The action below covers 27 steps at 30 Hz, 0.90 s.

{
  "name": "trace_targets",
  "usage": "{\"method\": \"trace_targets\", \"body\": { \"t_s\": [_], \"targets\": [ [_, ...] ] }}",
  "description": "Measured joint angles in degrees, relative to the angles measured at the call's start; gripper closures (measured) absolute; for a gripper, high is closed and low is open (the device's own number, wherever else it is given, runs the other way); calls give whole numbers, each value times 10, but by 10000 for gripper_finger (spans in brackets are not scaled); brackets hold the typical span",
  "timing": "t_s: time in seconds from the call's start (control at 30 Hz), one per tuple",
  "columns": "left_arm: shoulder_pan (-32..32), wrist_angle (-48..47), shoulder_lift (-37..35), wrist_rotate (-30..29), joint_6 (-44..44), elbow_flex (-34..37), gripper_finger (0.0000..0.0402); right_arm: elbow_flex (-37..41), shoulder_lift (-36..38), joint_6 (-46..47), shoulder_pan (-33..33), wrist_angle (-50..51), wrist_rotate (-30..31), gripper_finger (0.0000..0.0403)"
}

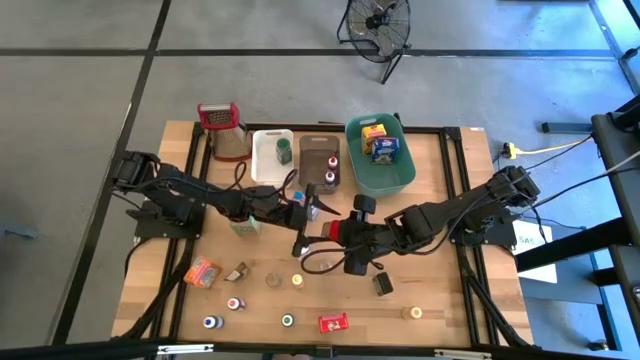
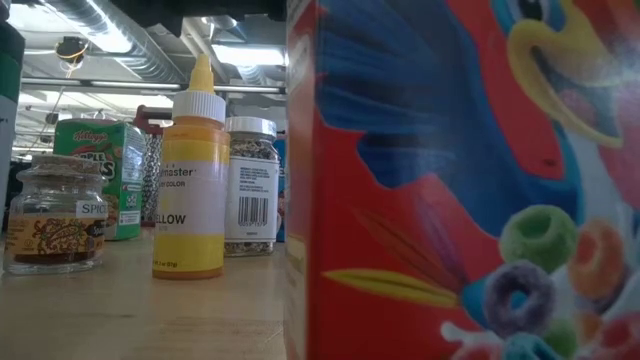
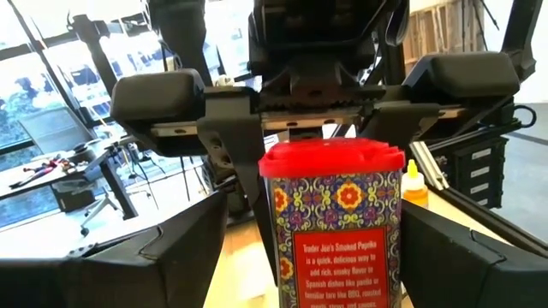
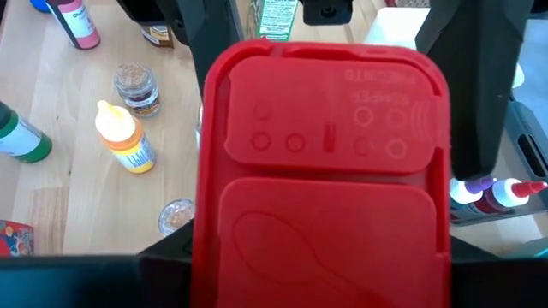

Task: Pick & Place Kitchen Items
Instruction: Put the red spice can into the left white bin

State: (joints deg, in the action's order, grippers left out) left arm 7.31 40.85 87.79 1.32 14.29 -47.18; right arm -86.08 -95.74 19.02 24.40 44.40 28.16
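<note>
A paprika tin [image 3: 334, 231] with a red lid and a patterned wall stands upright over the middle of the table [image 1: 440, 290]. My right gripper [image 1: 345, 233] is shut on it, coming from the table's right side and slanting down. In the right wrist view the red lid [image 4: 325, 162] fills the middle of the picture. My left gripper [image 3: 317, 265] reaches in level from the left. It is open, with one finger on each side of the tin; I see no touch. Other kitchen items lie scattered on the near half of the table. My right gripper pinches the tin between its two fingers by its sides below the lid [image 3: 270, 205]. It comes from the table's right, slanting down. The lid hides the pads in the right wrist view. The tin sits upright, lid up, lifted above the table.
At the far edge stand a grater [image 1: 225, 130], a white bin [image 1: 268, 160], a brown bin [image 1: 312, 150] and a teal bin [image 1: 392, 180] with boxes inside. An orange packet [image 1: 203, 270], a red box [image 1: 333, 322] and small bottles [image 1: 287, 320] lie near the front.
</note>
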Motion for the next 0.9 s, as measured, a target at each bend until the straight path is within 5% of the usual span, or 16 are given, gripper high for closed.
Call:
{"method": "trace_targets", "body": {
  "t_s": [0.9],
  "targets": [
    [1,13,0,48,-11,0,103,0,0,-4,-4,1,-1,214]
  ]
}}
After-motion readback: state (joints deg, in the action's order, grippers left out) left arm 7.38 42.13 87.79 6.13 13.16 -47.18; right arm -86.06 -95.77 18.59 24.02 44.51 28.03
